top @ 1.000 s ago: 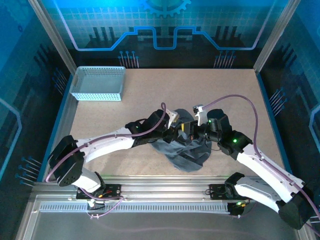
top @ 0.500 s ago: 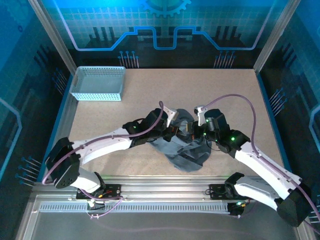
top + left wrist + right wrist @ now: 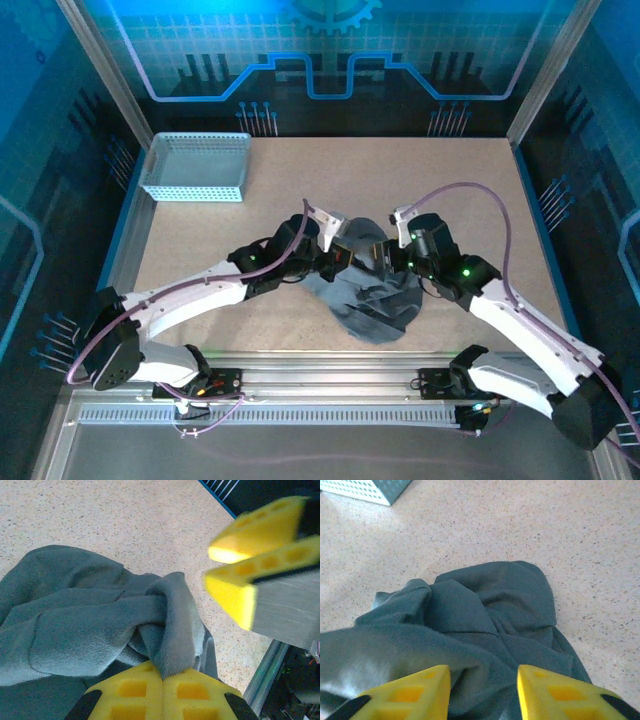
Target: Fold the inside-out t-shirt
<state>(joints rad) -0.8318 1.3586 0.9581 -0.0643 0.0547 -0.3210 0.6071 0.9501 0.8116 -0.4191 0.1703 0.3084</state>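
The inside-out t-shirt (image 3: 375,310) is nowhere near folded yet. It's a crumpled dark grey heap close to the middle of the worktop's (image 3: 450,190) near edge, right between the two arms. The left jaws are clamped fully shut on a twisted ridge of the shirt, and the left wrist view shows the cloth (image 3: 165,625) pinched right at the yellow fingertips (image 3: 135,692). The right jaws sit just beside them, partway open over a bunched part of the shirt (image 3: 490,610), and as far as we can tell they aren't squeezing anything. Our read is that we're at the untangle-and-spread stage, with no actual folding possible until the thing lies flat. To do this bit well, we'd have the right jaws take a single layer at a hem or sleeve edge rather than a fistful. Then we'd draw the two grips apart along the near edge so the cloth opens out instead of twisting tighter, lifting only enough for the folds to drop out. The left pinch looks thin, so a hard tug could slip it. The light blue mesh basket (image 3: 196,166) at the far-left corner is well apart and shouldn't get in the way.
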